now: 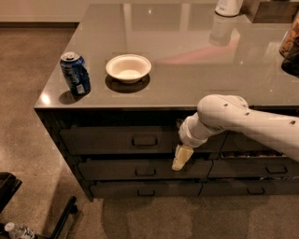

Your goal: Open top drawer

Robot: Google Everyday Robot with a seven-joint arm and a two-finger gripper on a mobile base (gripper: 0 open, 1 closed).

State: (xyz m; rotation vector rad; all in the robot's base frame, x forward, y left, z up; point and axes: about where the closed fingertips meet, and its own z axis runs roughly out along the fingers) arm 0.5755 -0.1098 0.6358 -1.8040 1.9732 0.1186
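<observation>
— Where is the gripper (181,158) right now?

— Low down at the near face of the counter (196,79), pointing at the floor (28,121). It hangs from the white arm (252,122) that reaches in from the right. Its yellowish tip sits in front of the line where the top drawer (112,139) meets the second drawer (117,169).

— Is the claw wide or narrow?

— I cannot tell from here. It reads as one pale block, and it holds nothing that I can make out.

— And the top drawer itself?

— It is the wide dark front right under the counter's edge, on the left stack. Its small loop handle (145,141) is at the middle, and the gripper is to the right of that handle and a little lower, not touching it. The front looks flush with the ones below it.

— What about the containers on top?

— A white bowl (128,68) stands near the left front of the counter, and I see only its pale inside. A blue can (74,73) stands upright to the left of it, close to the corner; the two are apart. Whether the can's top is opened I cannot tell. At the far edge a white container (228,6) is cut off by the view, so its contents are hidden.

— Anything on the floor?

— A small bottle (16,230) lies at the near left.
</observation>
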